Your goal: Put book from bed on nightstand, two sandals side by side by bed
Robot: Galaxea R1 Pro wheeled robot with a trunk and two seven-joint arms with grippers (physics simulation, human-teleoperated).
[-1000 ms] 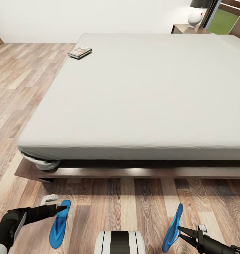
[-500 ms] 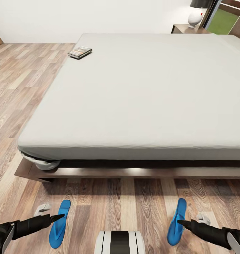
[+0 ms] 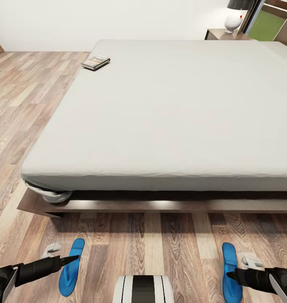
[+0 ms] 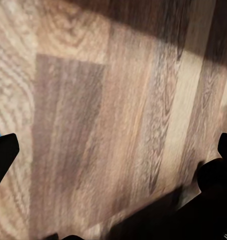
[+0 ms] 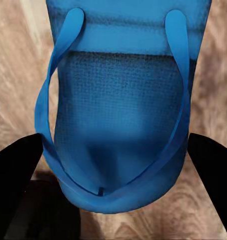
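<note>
Head looks down over bed (image 3: pixel 168 105); wrists near floor (image 4: pixel 118 100), perhaps.

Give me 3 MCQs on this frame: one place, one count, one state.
1. Where is the book?
A. on the floor
B. on the bed, near a far corner
C. on the nightstand

2. How many blue sandals lie on the floor?
A. one
B. two
C. three

3. The right pincer is:
A. closed, fingers either side of a sandal
B. shut on the book
C. lifting a lamp

Key: B, it lies on the mattress; B, one sandal by each arm; A, the sandal sits between closed fingers.
</note>
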